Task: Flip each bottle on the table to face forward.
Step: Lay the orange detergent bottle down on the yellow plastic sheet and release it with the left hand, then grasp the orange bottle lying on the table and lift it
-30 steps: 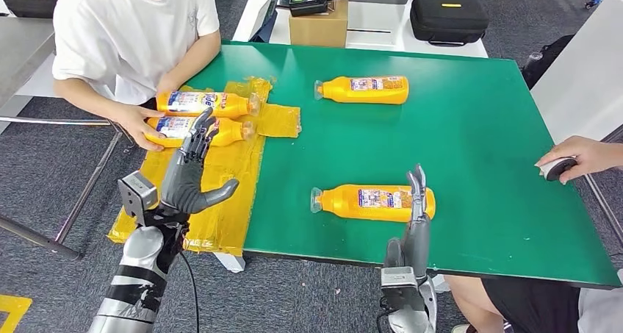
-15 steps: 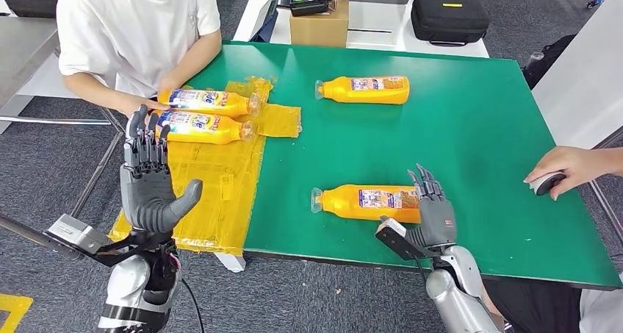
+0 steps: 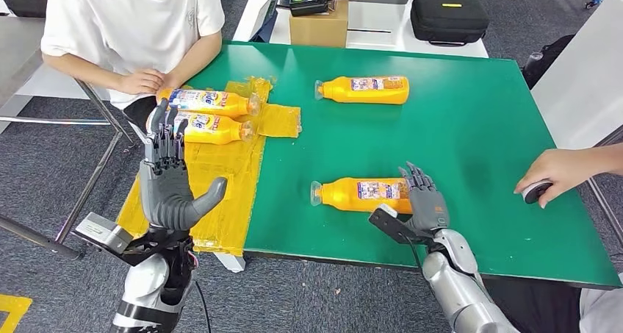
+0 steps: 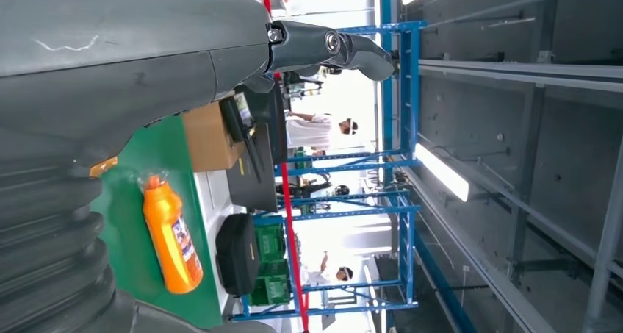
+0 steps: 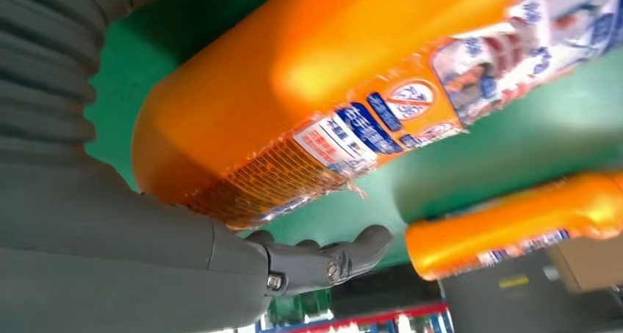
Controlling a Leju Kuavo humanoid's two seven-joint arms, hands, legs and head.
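Observation:
The near orange bottle [image 3: 360, 193] [image 5: 294, 76] lies on its side on the green table [image 3: 477, 149], cap to the left. My right hand [image 3: 425, 201] is open beside its base end, fingers extended, not yet grasping it. A second bottle [image 3: 364, 89] [image 4: 173, 241] [image 5: 514, 226] lies at the table's far middle. Two more bottles [image 3: 209, 101] [image 3: 206, 127] lie on a yellow sheet [image 3: 213, 186] at the left. My left hand [image 3: 170, 182] [image 4: 110, 68] is raised above that sheet, fingers apart and upright, holding nothing.
A person in a white shirt [image 3: 132, 24] sits at the far left, hands together near the sheet. Another person's hand [image 3: 558, 171] rests on a mouse at the right edge. A cardboard box [image 3: 318, 24] and a black case [image 3: 448, 17] stand behind the table.
My right hand turned and came down open to the near bottle's base, and the bottle shifted slightly away. My left hand swung out and back right. The person took both hands off the sheet bottles.

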